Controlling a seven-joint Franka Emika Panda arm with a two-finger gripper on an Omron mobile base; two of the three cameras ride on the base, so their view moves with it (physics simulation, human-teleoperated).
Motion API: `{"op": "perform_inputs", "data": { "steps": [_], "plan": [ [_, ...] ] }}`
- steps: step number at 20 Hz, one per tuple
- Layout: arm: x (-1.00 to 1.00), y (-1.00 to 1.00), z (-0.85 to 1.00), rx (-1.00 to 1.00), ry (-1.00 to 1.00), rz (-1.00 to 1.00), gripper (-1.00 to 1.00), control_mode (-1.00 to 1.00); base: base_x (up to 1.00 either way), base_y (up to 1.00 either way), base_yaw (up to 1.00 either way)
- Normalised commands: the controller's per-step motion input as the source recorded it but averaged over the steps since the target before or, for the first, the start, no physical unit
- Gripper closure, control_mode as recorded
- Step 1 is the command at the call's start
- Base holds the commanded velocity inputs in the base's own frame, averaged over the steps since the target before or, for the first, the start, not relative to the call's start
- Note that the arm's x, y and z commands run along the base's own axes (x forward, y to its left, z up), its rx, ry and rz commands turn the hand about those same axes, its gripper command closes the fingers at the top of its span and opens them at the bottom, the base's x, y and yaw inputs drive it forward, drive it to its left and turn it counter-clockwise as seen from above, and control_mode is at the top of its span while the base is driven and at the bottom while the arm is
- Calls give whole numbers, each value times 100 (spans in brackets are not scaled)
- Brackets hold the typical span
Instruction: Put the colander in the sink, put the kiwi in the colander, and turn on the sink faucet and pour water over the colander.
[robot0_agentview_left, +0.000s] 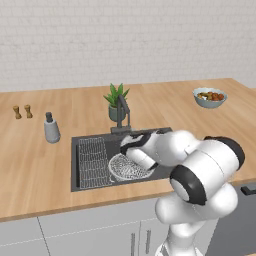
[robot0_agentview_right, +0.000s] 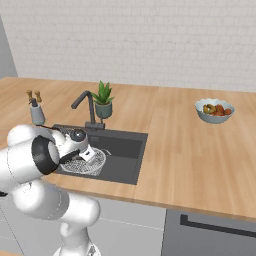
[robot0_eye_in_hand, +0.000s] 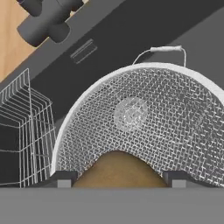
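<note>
The white-silver mesh colander (robot0_agentview_left: 131, 169) (robot0_agentview_right: 88, 163) (robot0_eye_in_hand: 144, 118) sits in the dark grey sink (robot0_agentview_left: 74, 165) (robot0_agentview_right: 125, 150) (robot0_eye_in_hand: 131, 39), right of a wire rack. My gripper (robot0_agentview_left: 129, 148) (robot0_agentview_right: 84, 151) (robot0_eye_in_hand: 117, 180) hangs over the colander's middle, shut on the brown fuzzy kiwi (robot0_eye_in_hand: 117, 169), which bulges between the two dark fingertips (robot0_eye_in_hand: 61, 178). The arm hides the kiwi in both base views. The dark angular faucet (robot0_agentview_left: 123, 112) (robot0_agentview_right: 87, 107) (robot0_eye_in_hand: 46, 19) stands at the sink's back edge, and no water shows.
A flat wire rack (robot0_agentview_left: 92, 161) (robot0_eye_in_hand: 22, 131) lies in the sink's left part. Behind the sink stands a potted plant (robot0_agentview_left: 116, 100) (robot0_agentview_right: 103, 97); left of the sink stand a grey soap dispenser (robot0_agentview_left: 51, 129) (robot0_agentview_right: 36, 114) and two brown shakers (robot0_agentview_left: 22, 111). A fruit bowl (robot0_agentview_left: 210, 97) (robot0_agentview_right: 214, 110) sits far right.
</note>
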Motion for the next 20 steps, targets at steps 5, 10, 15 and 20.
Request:
{"op": "perform_inputs", "data": {
  "steps": [5,10,15,20],
  "plan": [
    [31,-11,-23,7,-8,0,100,-100,0,0,0],
    [11,0,-28,0,-2,0,100,-100,0,0,0],
    [3,0,-35,0,0,0,100,-100,0,0,0],
    [18,3,-14,0,0,0,100,-100,0,0,0]
  ]
}}
